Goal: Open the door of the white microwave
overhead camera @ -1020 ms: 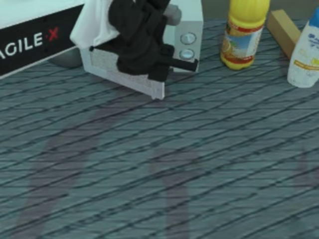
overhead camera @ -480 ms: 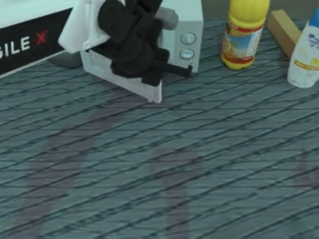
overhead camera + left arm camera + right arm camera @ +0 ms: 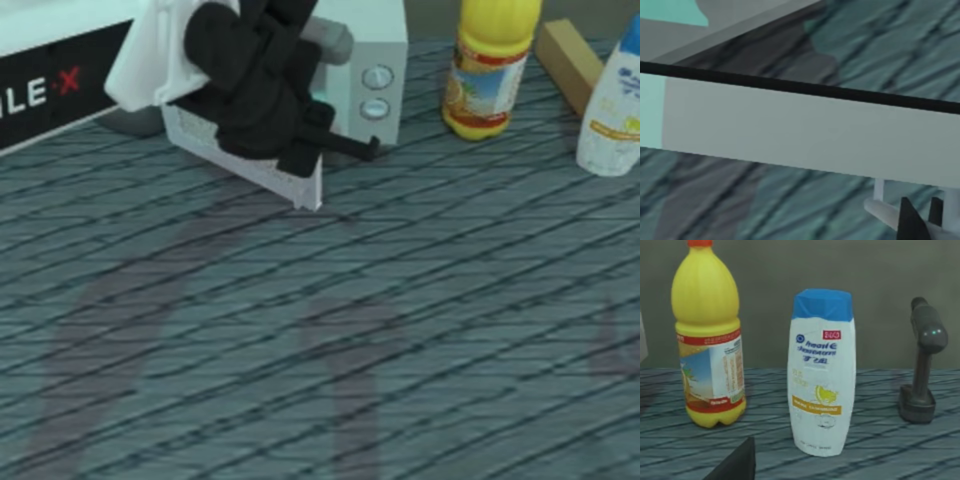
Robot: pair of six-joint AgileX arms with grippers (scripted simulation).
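white left arm (image 3: 150,50), blk gripper (image 3: 330,150), red X

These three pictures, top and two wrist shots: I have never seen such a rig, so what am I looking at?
A two-armed AgileX robot works at a table. The top view looks down from above; each wrist view comes from a camera on that arm. The left claw is at the door of the white microwave, which stands swung partly open. The left wrist view shows that door's edge up close, with teal interior behind. The right arm is parked out of the top view; its camera faces a yellow juice bottle, a white shampoo bottle and a dark drill. A wooden block lies between the bottles.
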